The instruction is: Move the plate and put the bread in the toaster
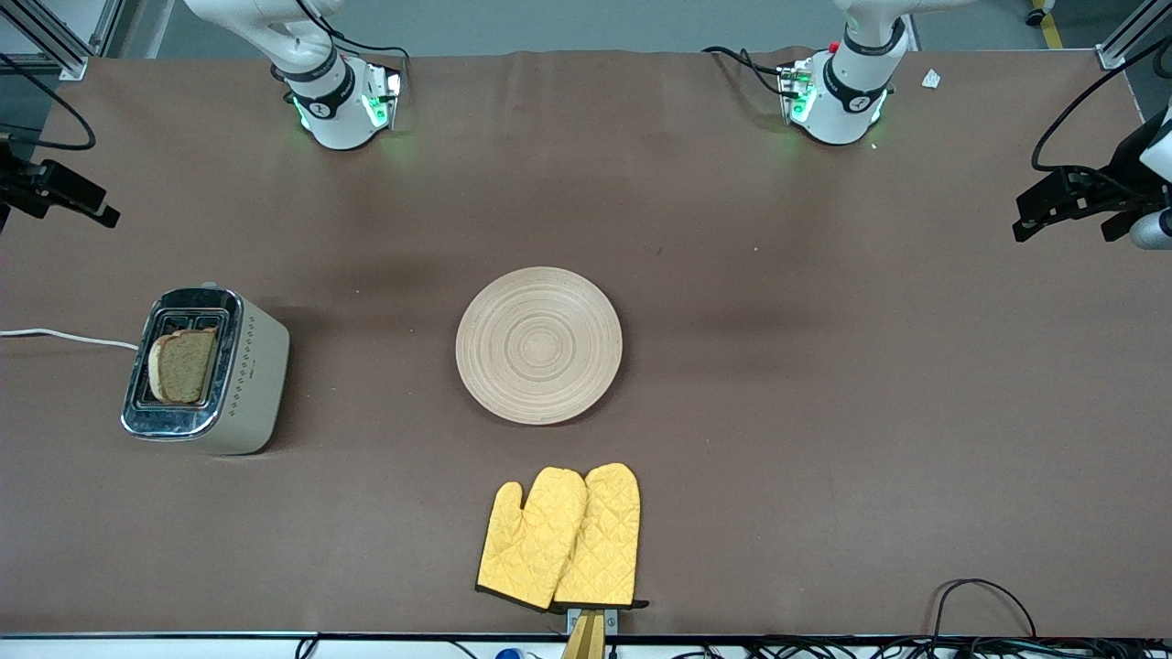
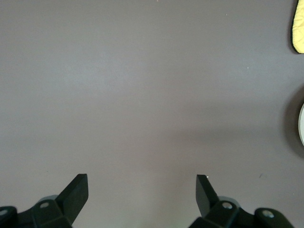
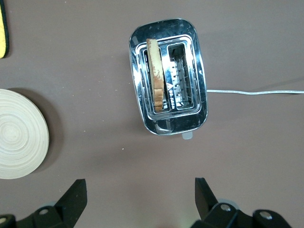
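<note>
The light-wood plate [image 1: 538,344] lies empty in the middle of the table; part of it shows in the right wrist view [image 3: 19,135] and its rim in the left wrist view [image 2: 301,124]. The bread [image 1: 183,364] stands in one slot of the toaster [image 1: 252,375] toward the right arm's end of the table. In the right wrist view the bread [image 3: 156,76] is upright in the toaster [image 3: 168,123]. My right gripper [image 1: 87,206] [image 3: 140,186] is open, empty and up in the air near the toaster. My left gripper [image 1: 1067,220] [image 2: 141,183] is open and empty over bare table at the left arm's end.
Two yellow oven mitts [image 1: 560,535] lie nearer to the front camera than the plate, at the table's edge. The toaster's white cord [image 1: 64,337] runs off the right arm's end of the table. Cables hang along the front edge.
</note>
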`<state>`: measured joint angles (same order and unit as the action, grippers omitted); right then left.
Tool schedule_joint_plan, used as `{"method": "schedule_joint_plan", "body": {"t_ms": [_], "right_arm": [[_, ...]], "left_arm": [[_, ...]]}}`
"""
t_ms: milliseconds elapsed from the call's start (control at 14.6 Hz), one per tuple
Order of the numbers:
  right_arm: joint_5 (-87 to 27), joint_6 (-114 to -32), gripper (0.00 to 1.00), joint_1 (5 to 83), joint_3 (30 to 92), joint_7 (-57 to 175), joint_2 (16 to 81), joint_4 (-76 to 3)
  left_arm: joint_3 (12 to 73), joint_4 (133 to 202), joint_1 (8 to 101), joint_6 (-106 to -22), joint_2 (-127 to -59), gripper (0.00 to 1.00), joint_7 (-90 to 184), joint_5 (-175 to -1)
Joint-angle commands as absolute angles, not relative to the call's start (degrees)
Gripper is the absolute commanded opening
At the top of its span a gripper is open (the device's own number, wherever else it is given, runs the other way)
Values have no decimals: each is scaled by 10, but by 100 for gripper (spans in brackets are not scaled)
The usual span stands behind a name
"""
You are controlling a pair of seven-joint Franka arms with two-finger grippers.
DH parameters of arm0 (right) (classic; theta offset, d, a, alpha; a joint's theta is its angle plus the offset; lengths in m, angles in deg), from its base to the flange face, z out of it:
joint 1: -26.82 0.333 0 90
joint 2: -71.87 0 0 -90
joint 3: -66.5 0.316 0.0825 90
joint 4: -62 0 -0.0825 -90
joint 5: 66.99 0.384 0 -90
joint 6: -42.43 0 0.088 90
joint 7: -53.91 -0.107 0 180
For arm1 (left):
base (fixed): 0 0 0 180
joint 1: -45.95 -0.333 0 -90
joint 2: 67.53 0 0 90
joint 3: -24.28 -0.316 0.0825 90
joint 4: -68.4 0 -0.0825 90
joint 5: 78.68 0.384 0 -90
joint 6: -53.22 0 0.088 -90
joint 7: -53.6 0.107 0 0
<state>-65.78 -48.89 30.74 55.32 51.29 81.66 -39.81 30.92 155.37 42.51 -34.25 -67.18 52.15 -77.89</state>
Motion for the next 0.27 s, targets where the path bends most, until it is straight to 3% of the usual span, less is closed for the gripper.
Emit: {"method": "schedule_joint_plan", "body": {"t_ms": [0, 206], "right_arm": [[-649, -499, 100, 319, 560, 513, 830, -413], [-649, -498, 100, 329, 565, 506, 830, -407]], "left_arm": [[311, 1543, 424, -332, -674, 100, 530, -779], [312, 1543, 425, -331, -674, 100, 529, -779]]}}
